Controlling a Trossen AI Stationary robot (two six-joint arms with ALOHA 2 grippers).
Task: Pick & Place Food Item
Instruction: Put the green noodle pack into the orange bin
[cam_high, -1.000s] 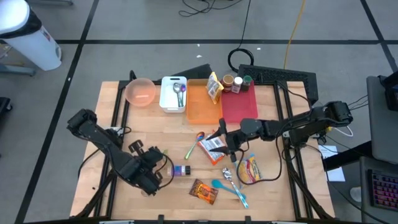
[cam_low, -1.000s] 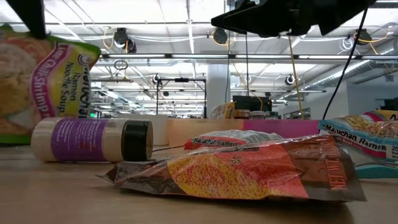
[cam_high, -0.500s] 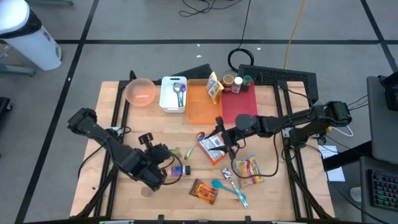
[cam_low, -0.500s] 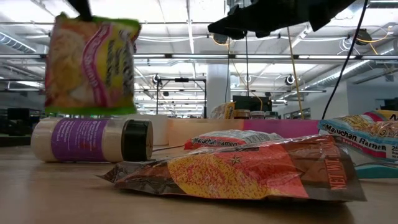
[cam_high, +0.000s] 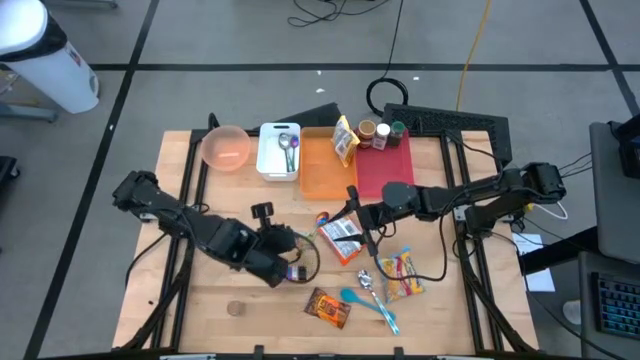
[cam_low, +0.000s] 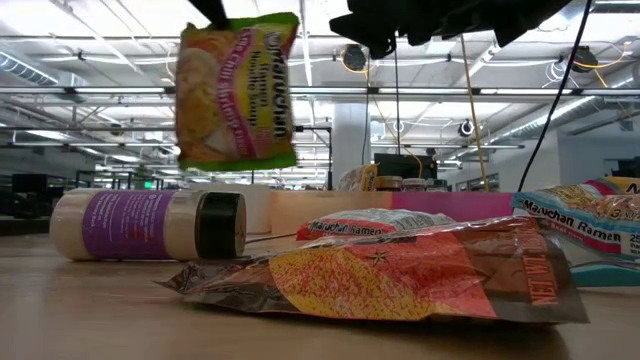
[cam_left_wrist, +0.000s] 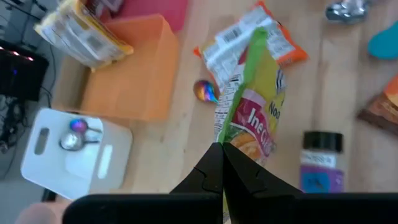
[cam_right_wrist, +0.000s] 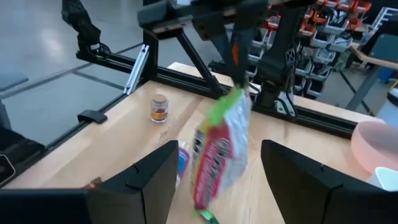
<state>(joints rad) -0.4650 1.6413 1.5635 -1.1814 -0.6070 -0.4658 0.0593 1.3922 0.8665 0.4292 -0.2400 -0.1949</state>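
My left hand is clenched on the ramen packet's top edge, so it hangs clear of the surface; right hand waits released opposite.

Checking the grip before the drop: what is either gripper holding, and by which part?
The left gripper pinches the green ramen packet by its edge, hanging clear of the table; the right gripper is open, empty.
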